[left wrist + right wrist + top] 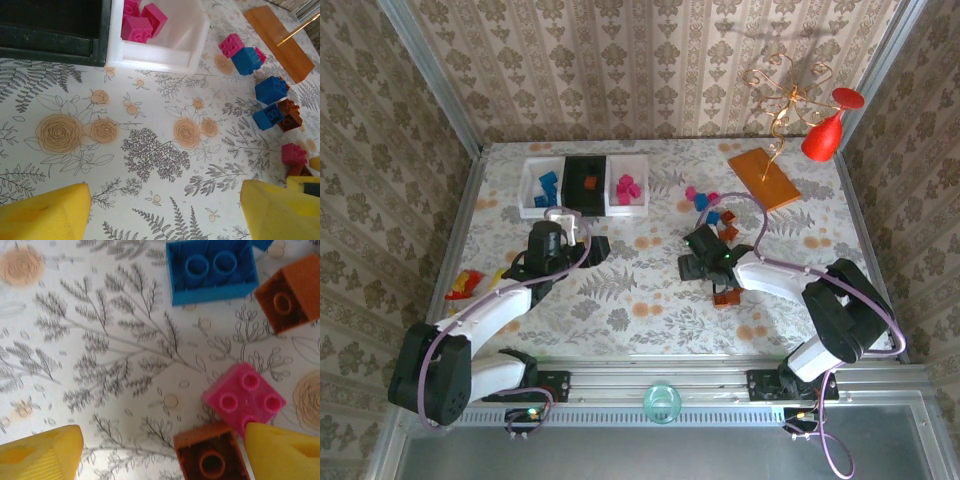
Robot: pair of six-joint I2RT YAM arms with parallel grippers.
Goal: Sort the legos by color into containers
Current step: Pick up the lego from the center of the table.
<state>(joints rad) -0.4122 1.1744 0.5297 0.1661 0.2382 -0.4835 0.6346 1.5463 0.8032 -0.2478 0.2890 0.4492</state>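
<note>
Three containers [588, 161] sit in a row: left white tray [525, 190] holds blue legos [548, 187], black tray [582, 170] one orange-brown brick [590, 183], right white tray [645, 185] pink legos [628, 188]. Loose legos [715, 215] lie right of them. Right gripper [160, 450] is spread wide, a brown brick [212, 460] and a pink brick [244, 400] by its right finger, ungripped. Left gripper [162, 200], spread and empty, hovers near the trays.

In the right wrist view, 1 brown brick [210, 456] runs off the bottom edge. In the left wrist view, the black tray [50, 50] and white tray [155, 57] are cropped at the top.
</note>
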